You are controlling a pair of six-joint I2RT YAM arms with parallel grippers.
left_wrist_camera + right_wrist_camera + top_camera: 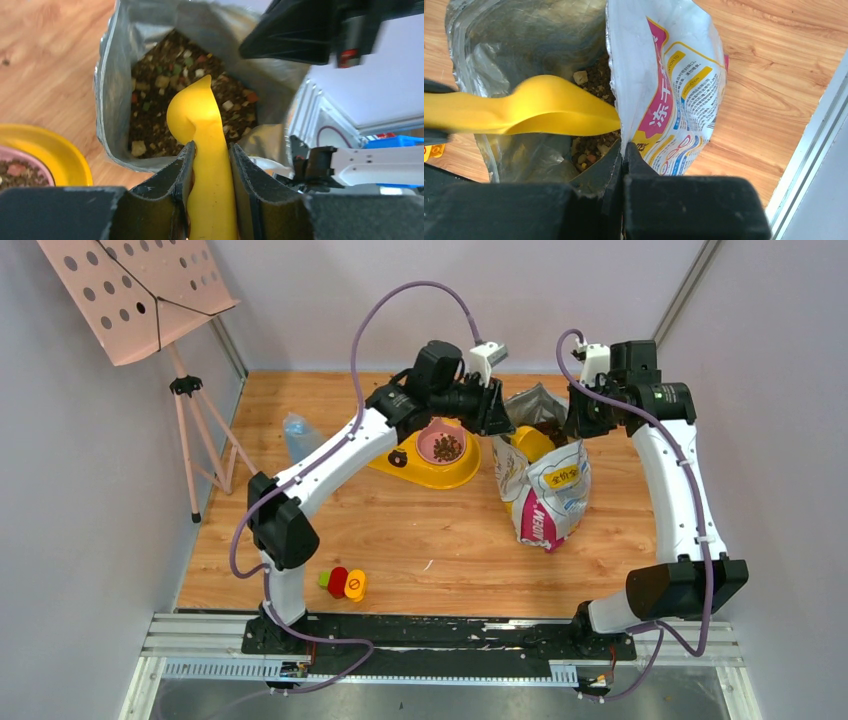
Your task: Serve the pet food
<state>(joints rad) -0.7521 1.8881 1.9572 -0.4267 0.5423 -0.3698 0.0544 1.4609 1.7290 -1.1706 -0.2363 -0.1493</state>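
The white printed foil bag (pixel 545 485) stands open at mid table. Dark brown kibble (pixel 155 95) with a few coloured bits fills its bottom; it also shows in the right wrist view (pixel 596 75). My left gripper (pixel 211 150) is shut on the handle of the yellow scoop (pixel 197 117), whose bowl hangs inside the bag's mouth above the kibble (pixel 549 102). My right gripper (pixel 623 150) is shut on the bag's rim (pixel 624 90), holding the mouth open. A pink bowl (pixel 440 447) with some kibble sits in a yellow dish (pixel 430 468) left of the bag.
A pink perforated music stand (pixel 135 290) on a tripod stands at the far left. A crumpled clear plastic piece (pixel 297 430) lies left of the dish. Small red, green and yellow toys (pixel 343 583) lie near the front edge. Walls close both sides.
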